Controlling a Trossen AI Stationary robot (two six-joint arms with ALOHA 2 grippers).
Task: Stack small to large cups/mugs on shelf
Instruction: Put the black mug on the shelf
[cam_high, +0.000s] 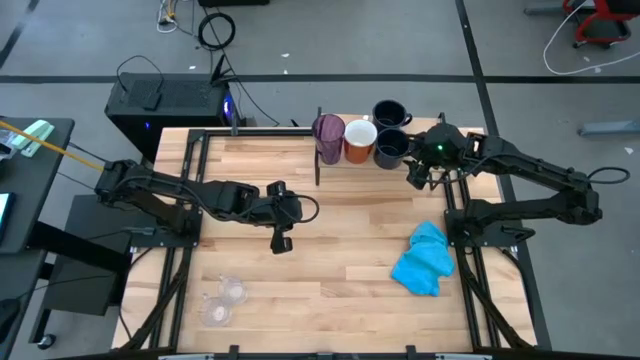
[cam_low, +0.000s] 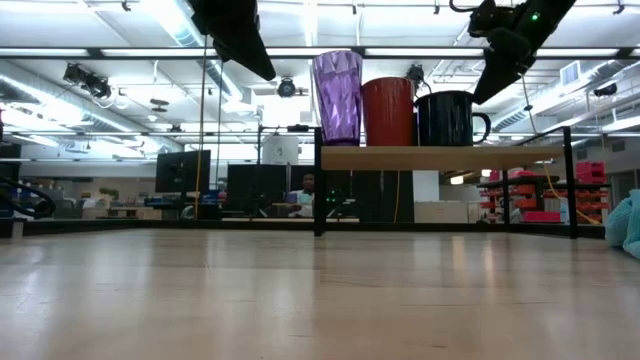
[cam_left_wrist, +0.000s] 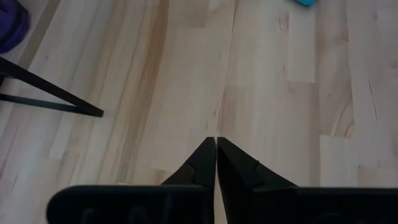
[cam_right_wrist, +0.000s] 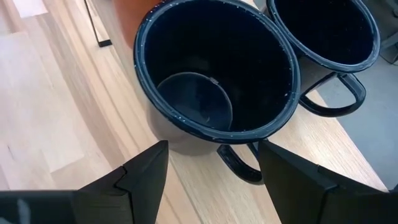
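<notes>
Look at your right gripper (cam_high: 421, 177) first. It hangs over the shelf (cam_high: 465, 135) at about two o'clock on the tabletop (cam_high: 330, 250), and its fingers (cam_right_wrist: 146, 171) stand apart with nothing between them. The near navy mug (cam_right_wrist: 214, 71) stands upright just ahead of those fingers, mouth up, with its handle (cam_right_wrist: 239, 163) sticking out toward the gap between them. The second navy mug (cam_right_wrist: 329, 31) sits just beside it, farther back on the shelf (their rims look very close, but you cannot tell whether they touch).

On the shelf the purple tumbler (cam_high: 329, 137), the orange mug (cam_high: 360, 140) and the near navy mug make a row from left to right.

The two small clear cups (cam_high: 224, 301) are still down on the tabletop at about seven o'clock, well apart from the shelf. Your left gripper (cam_high: 280, 240) is the nearer one to them. It hovers over the middle of the tabletop with its fingers (cam_left_wrist: 202, 165) pressed together and holding nothing. The cups lie toward seven o'clock from it, so that arm looks like the better pick for them.

The blue cloth (cam_high: 424, 259) lies at four o'clock, out of the way.
</notes>
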